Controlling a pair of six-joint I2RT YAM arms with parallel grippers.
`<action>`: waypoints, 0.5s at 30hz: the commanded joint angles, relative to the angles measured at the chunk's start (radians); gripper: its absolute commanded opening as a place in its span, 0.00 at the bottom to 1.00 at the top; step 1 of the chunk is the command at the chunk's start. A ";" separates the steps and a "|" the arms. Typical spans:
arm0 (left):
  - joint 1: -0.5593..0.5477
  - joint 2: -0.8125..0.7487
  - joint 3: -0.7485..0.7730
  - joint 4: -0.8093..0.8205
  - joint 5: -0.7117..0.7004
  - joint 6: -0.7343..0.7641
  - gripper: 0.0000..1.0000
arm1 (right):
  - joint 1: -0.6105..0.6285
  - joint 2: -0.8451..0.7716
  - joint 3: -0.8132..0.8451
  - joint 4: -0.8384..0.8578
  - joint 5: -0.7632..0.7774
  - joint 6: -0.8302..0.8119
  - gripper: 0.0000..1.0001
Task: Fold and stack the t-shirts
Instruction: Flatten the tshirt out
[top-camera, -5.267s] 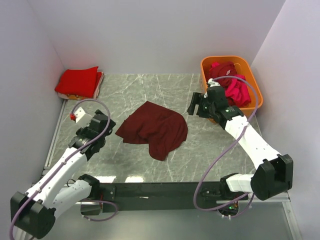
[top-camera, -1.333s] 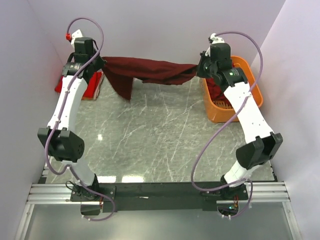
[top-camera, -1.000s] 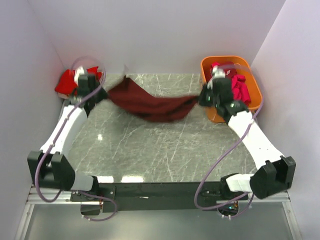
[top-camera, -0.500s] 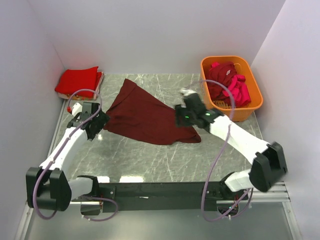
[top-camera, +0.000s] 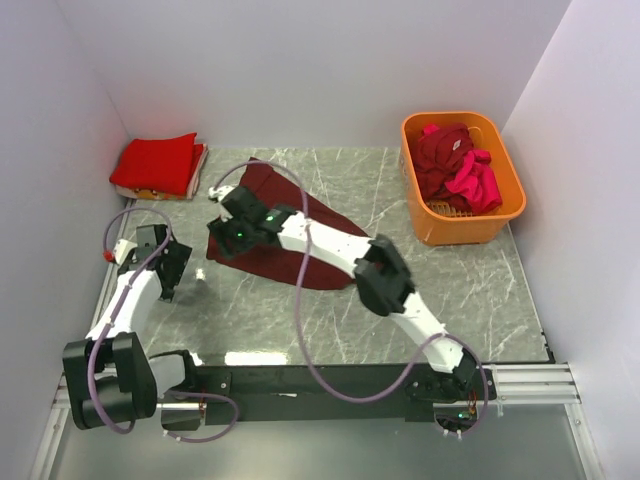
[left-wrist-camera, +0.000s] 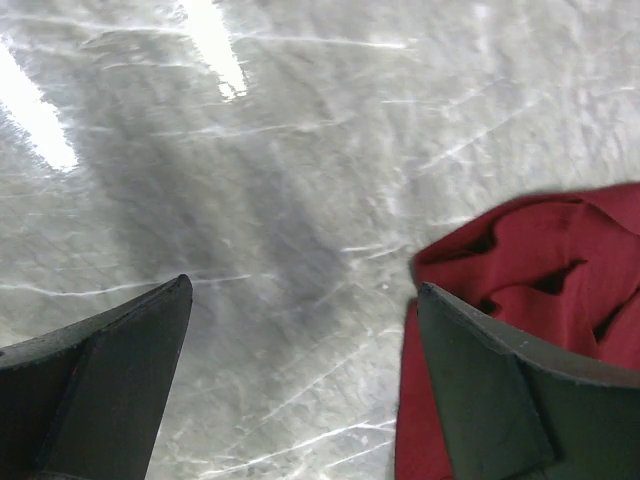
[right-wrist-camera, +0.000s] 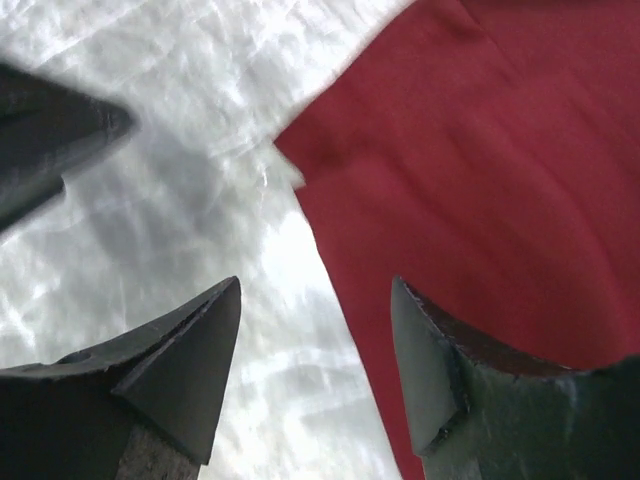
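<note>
The dark maroon cloth t-shirt (top-camera: 285, 268) lies spread on the grey marble tabletop (top-camera: 440, 290), toward its far-left corner. The right claw (top-camera: 218, 245) hangs wide and empty over the shirt's left hem. The left claw (top-camera: 168, 285), also wide and empty, is near the tabletop's left edge, beside the shirt.

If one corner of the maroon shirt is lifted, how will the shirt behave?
Probably floppy: the maroon shirt lies spread on the table, and its edge bunches into soft folds in the left wrist view. Lifted by a corner, it would likely sag and drape. If pushed, it may crumple rather than slide as one piece.
</note>
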 joint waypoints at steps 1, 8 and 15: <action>0.038 -0.011 -0.023 0.071 0.084 -0.008 0.99 | -0.008 0.102 0.196 -0.062 -0.002 0.036 0.68; 0.053 0.011 -0.026 0.072 0.104 0.014 0.99 | -0.008 0.159 0.126 -0.038 0.007 0.078 0.65; 0.058 -0.028 -0.027 0.057 0.080 0.023 0.99 | 0.027 0.159 0.060 -0.082 0.020 0.055 0.57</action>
